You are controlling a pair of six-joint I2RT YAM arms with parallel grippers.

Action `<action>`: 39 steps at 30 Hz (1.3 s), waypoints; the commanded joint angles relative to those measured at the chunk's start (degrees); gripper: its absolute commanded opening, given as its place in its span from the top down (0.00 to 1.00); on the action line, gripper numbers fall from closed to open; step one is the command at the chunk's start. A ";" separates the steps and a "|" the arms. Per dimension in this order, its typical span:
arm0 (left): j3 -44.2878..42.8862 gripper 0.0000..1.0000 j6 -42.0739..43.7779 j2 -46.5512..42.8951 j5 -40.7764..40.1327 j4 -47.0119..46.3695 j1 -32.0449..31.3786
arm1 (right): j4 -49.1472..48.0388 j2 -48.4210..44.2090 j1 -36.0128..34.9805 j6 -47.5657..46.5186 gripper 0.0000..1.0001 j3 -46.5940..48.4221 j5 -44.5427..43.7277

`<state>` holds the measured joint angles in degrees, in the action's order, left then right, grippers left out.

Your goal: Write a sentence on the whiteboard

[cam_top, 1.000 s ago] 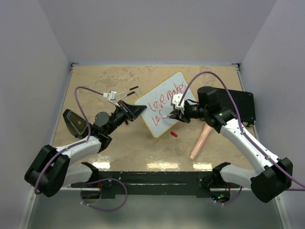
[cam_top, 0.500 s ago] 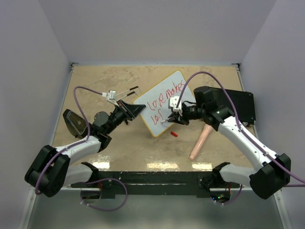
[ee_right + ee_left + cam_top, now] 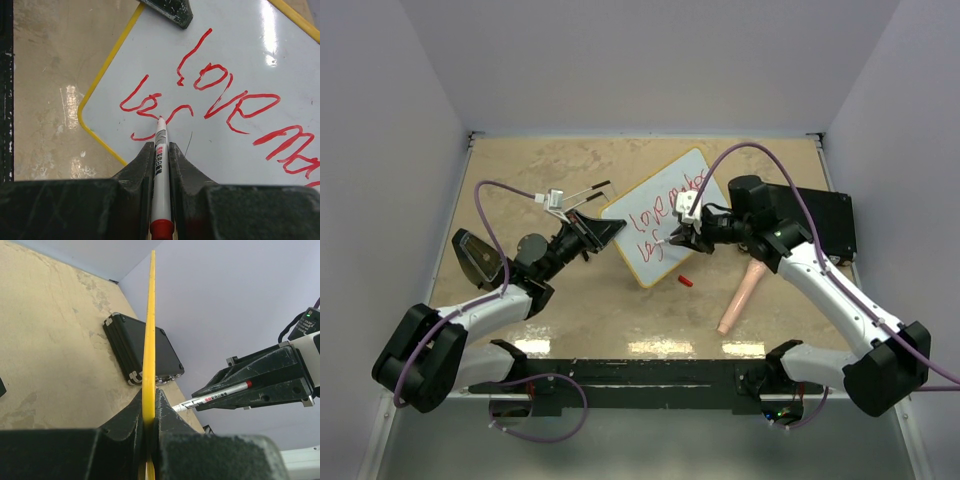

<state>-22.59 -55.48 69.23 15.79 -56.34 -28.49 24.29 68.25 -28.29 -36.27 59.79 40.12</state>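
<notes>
The whiteboard [image 3: 656, 268] is held tilted in the air above mid-table, its white face and yellow rim [image 3: 149, 330] both showing. My left gripper [image 3: 604, 229] is shut on the board's left edge, and the rim runs between its jaws [image 3: 149, 407]. My right gripper [image 3: 678, 238] is shut on a white marker [image 3: 160, 160] with a red end. The marker's tip touches the second line of the sentence [image 3: 225, 95], red handwriting that reads "love ma..." above a few shorter strokes. The marker [image 3: 212, 397] also shows in the left wrist view.
A black case [image 3: 825, 222] lies at the right, behind the right arm. A red cap [image 3: 686, 282] and a pale pink stick [image 3: 740, 295] lie near the board's lower corner. A metal clip stand [image 3: 570, 197] and a dark object [image 3: 478, 258] are on the left.
My right gripper has moved the marker along the second line, first down-left, then back up-right, and new red strokes have appeared there. The left gripper and the board have stayed put.
</notes>
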 commanded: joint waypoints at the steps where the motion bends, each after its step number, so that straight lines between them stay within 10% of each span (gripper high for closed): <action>1: -1.76 1.00 -1.65 -0.85 0.20 -10.64 0.19 | -4.16 -0.57 -0.18 3.22 1.00 0.42 -5.11; 39: -1.67 1.00 -1.65 -0.85 0.73 -10.72 0.54 | -5.13 -0.75 1.75 3.84 1.00 -0.11 -9.27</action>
<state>-22.59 -55.42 69.43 16.05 -56.23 -28.01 21.61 66.48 -26.94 -33.41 58.39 32.45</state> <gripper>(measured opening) 0.078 0.144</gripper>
